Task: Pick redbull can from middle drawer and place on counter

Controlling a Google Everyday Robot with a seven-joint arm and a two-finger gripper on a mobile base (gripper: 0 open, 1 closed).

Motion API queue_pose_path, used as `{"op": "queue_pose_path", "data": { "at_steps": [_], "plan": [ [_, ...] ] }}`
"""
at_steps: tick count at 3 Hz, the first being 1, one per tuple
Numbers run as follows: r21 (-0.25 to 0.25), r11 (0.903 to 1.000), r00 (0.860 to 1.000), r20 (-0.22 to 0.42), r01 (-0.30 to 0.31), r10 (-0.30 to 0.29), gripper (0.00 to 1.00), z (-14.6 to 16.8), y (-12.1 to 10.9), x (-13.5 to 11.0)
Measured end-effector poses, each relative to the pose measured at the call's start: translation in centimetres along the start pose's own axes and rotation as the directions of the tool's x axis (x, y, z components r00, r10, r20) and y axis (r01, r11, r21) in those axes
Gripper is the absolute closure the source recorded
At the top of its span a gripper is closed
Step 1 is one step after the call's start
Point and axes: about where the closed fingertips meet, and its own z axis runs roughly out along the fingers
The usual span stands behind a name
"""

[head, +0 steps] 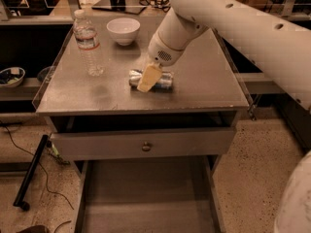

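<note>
The tool (147, 81) sits across the middle of the redbull can (165, 80), which lies on its side on the counter (204, 81) beneath it. I cannot tell whether it clamps the can. The placing looks nearly done, with at most release and retreat left. Below the tool, the middle drawer (146, 198) stands pulled out.

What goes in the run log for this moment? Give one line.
can: on its side on counter | hand: at can | drawer: open
</note>
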Motion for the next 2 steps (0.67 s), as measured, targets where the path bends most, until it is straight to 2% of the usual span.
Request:
{"op": "queue_pose_path", "data": {
  "at_steps": [1,2],
  "plan": [
    [0.000,1.0000,1.000,0.000,0.000,0.000,0.00,0.00,0.00,0.00],
    [0.000,1.0000,1.000,0.000,0.000,0.000,0.00,0.00,0.00,0.00]
  ]
}}
